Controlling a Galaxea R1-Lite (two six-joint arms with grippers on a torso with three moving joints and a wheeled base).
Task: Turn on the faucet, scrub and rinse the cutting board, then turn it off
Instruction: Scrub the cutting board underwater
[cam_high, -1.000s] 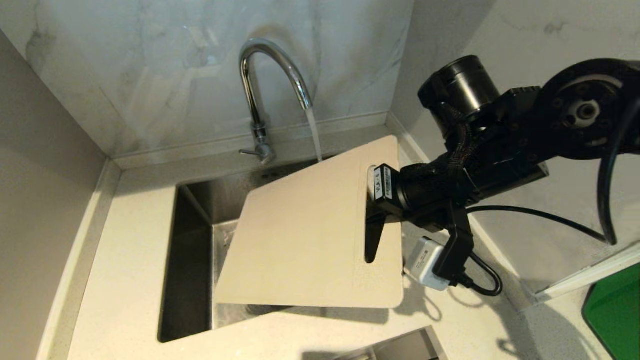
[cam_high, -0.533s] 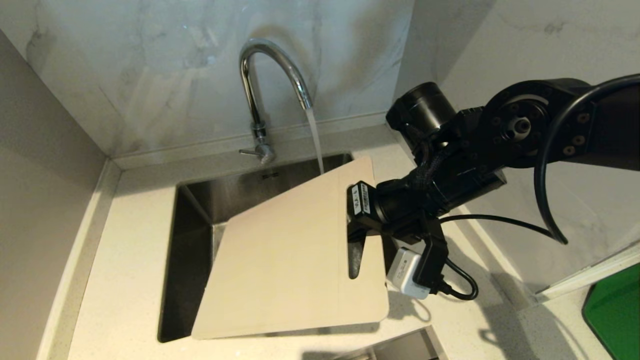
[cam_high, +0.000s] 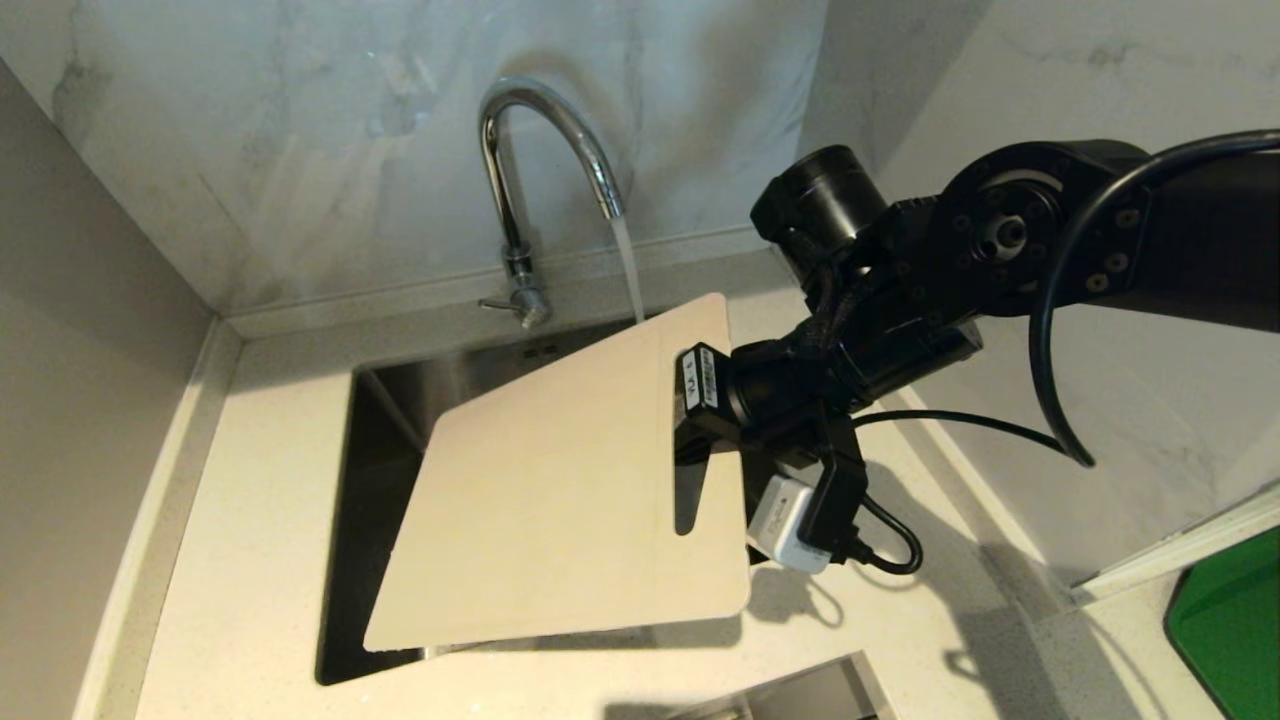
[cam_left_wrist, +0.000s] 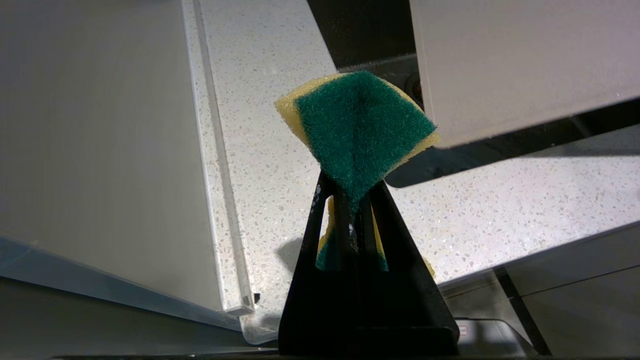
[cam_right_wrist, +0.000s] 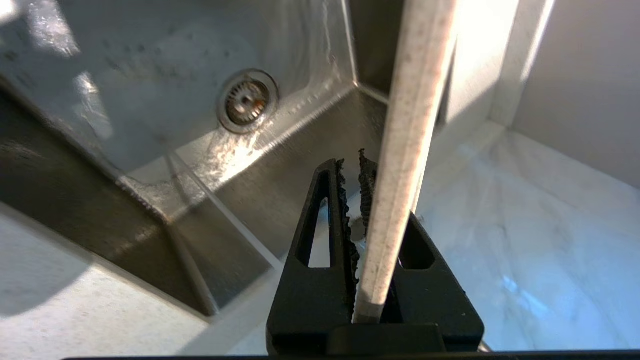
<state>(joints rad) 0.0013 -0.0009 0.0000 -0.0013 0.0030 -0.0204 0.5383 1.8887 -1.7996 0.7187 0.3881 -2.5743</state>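
The right gripper (cam_right_wrist: 352, 200) is clenched on the cutting board (cam_high: 560, 480) at its handle-slot end and holds it tilted above the sink (cam_high: 385, 440) — the board's far corner is just under the water running from the faucet (cam_high: 545, 150), which stands at about twelve o'clock from the board. The left gripper (cam_left_wrist: 350, 200) is squeezed tight on a green-and-yellow sponge (cam_left_wrist: 357, 125), out of the head view, beside the board's near corner.
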